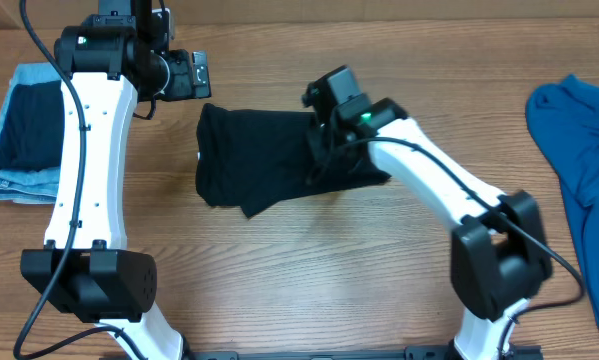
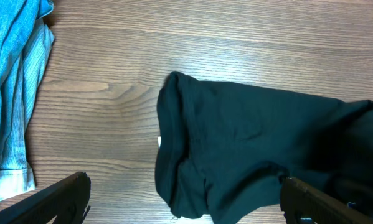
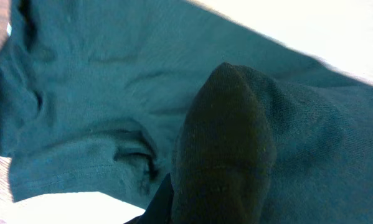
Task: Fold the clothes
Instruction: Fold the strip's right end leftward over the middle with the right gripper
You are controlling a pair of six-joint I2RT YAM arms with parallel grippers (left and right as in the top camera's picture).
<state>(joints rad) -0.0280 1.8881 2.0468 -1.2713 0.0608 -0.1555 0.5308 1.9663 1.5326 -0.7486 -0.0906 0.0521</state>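
Observation:
The black T-shirt [image 1: 254, 158] lies bunched and partly folded on the wooden table, mid-frame in the overhead view. My right gripper [image 1: 327, 140] is at the shirt's right part, shut on a raised fold of black fabric that drapes over its finger [image 3: 223, 143]. My left gripper [image 1: 199, 75] hovers just past the shirt's far left corner, open wide and empty. In the left wrist view its two fingers [image 2: 186, 199] frame the shirt's left end [image 2: 248, 137], without touching it. A small white tag [image 2: 159, 142] shows at the shirt's edge.
Folded light-blue jeans [image 1: 19, 135] with a dark piece on top lie at the far left, also seen in the left wrist view [image 2: 12, 93]. A bright blue garment [image 1: 579, 130] lies at the right edge. Bare wood surrounds the shirt.

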